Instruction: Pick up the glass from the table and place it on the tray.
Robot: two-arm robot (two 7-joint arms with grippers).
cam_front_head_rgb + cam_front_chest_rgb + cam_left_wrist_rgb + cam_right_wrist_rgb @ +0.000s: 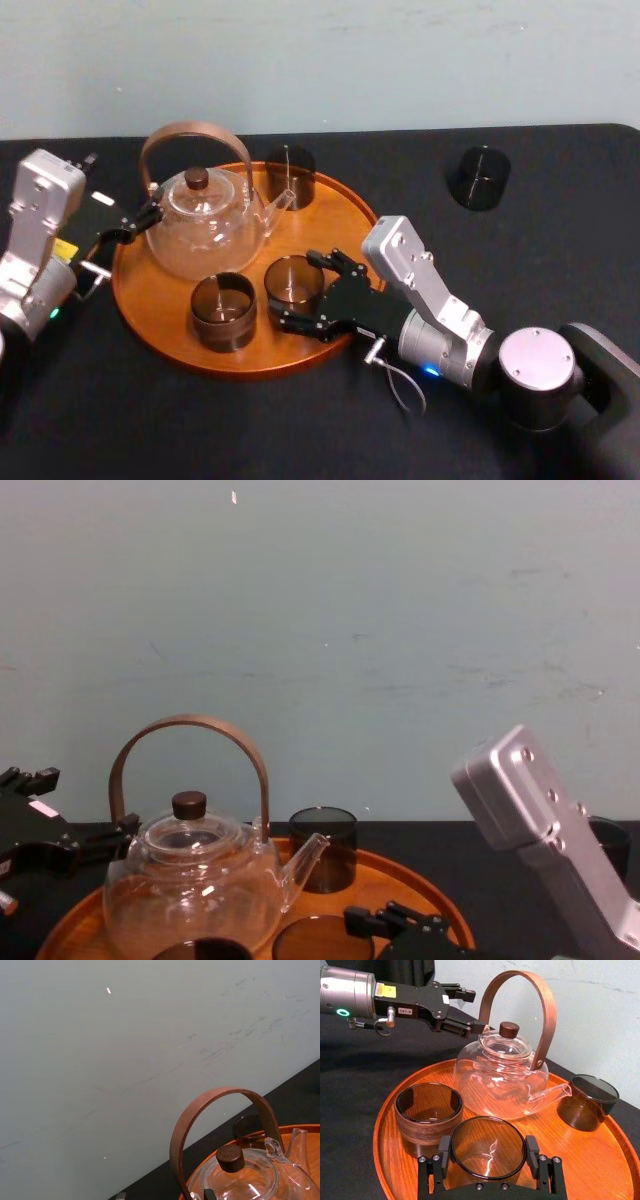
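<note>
glass (pixel 293 278) on tray (pixel 303 226) sits between right tool's open fingers; left tool (pixel 476 1011), spread apart, hangs beside teapot (pixel 205 236).

Right gripper (pixel 300 292) reaches over the tray (pixel 160 335) from its right rim, open around a glass (pixel 292 274). Left gripper (pixel 135 225) at left rim, fingers apart.

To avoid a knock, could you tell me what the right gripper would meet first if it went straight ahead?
Probably the teapot: the right gripper, open around a glass, points at its body.

Four glasses (pixel 294 279), one teapot (pixel 205 225), one tray (pixel 318 222).
</note>
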